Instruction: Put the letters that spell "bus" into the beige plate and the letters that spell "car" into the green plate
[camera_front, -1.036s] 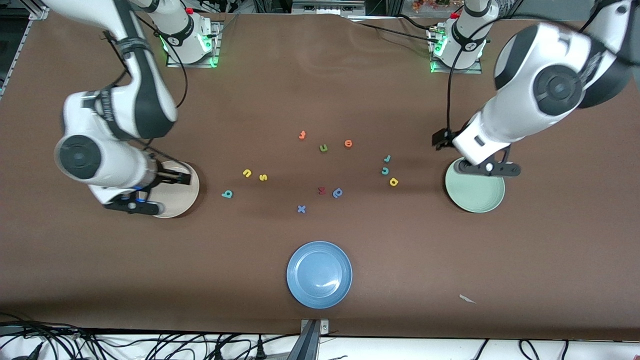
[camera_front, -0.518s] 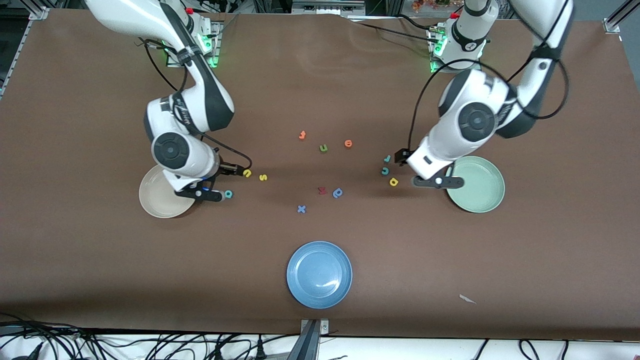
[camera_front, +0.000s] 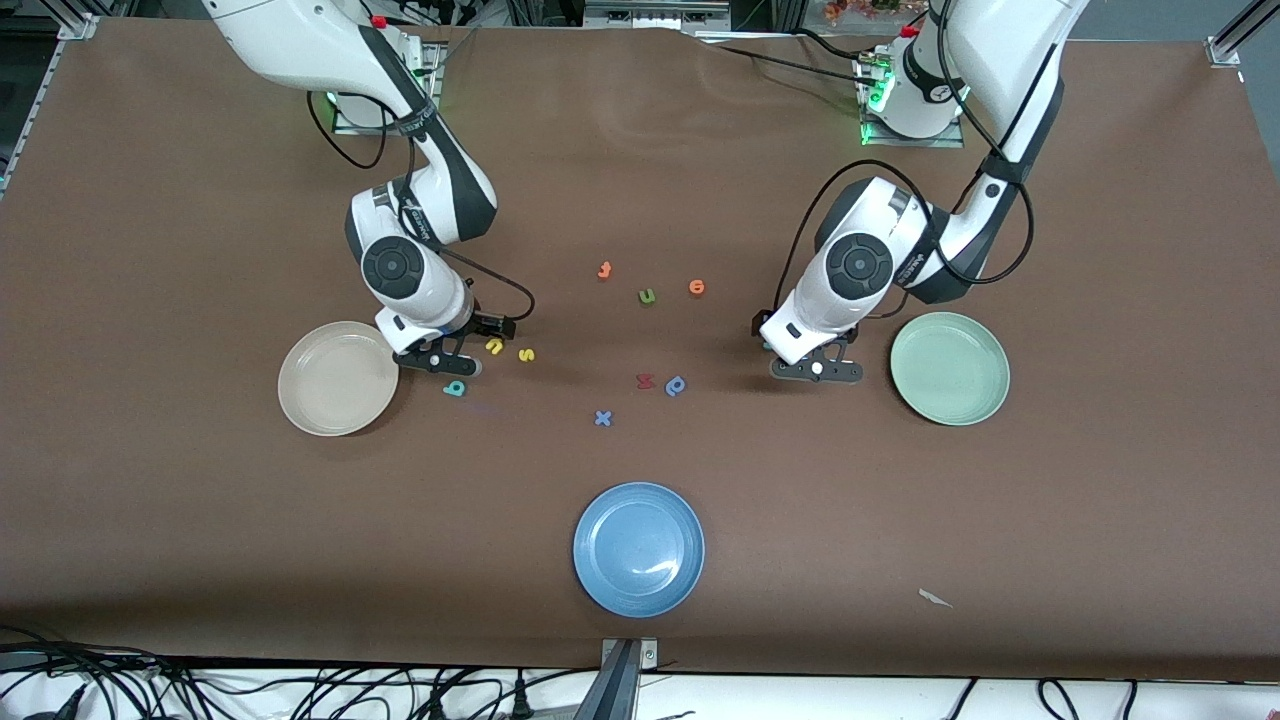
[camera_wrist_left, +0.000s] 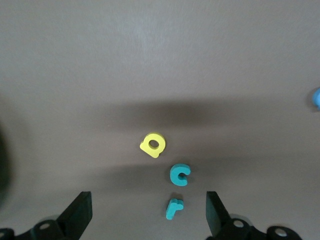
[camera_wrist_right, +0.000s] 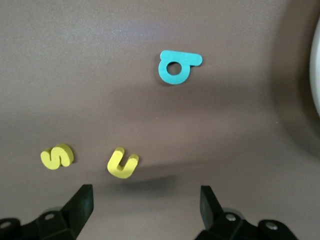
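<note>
Low over the table beside the yellow "u" (camera_front: 494, 346) hangs my right gripper (camera_front: 440, 362), open. The yellow "s" (camera_front: 526, 354) lies by the "u", and the teal "b" (camera_front: 455, 388) lies nearer the camera. In the right wrist view the "u" (camera_wrist_right: 122, 163) sits just ahead of the open gripper (camera_wrist_right: 146, 207), with nothing between its fingers. My left gripper (camera_front: 815, 370) is open over the "car" letters and hides them in the front view. Its wrist view shows the yellow "a" (camera_wrist_left: 153, 145), the teal "c" (camera_wrist_left: 180, 175), and the "r" (camera_wrist_left: 173, 208) between the fingertips of the gripper (camera_wrist_left: 148, 217). The beige plate (camera_front: 338, 378) and the green plate (camera_front: 949, 368) hold nothing.
Stray letters lie mid-table: an orange "t" (camera_front: 604, 269), a green "u" (camera_front: 647, 295), an orange "o" (camera_front: 697, 287), a red letter (camera_front: 644, 380), a blue rounded letter (camera_front: 676, 385) and a blue "x" (camera_front: 602, 418). A blue plate (camera_front: 638, 549) sits near the front edge. A paper scrap (camera_front: 934, 597) lies toward the left arm's end.
Both arms have swung from over their plates toward the middle and dropped low. The right gripper is now by the "u", the left over the "c", "a" and "r".
</note>
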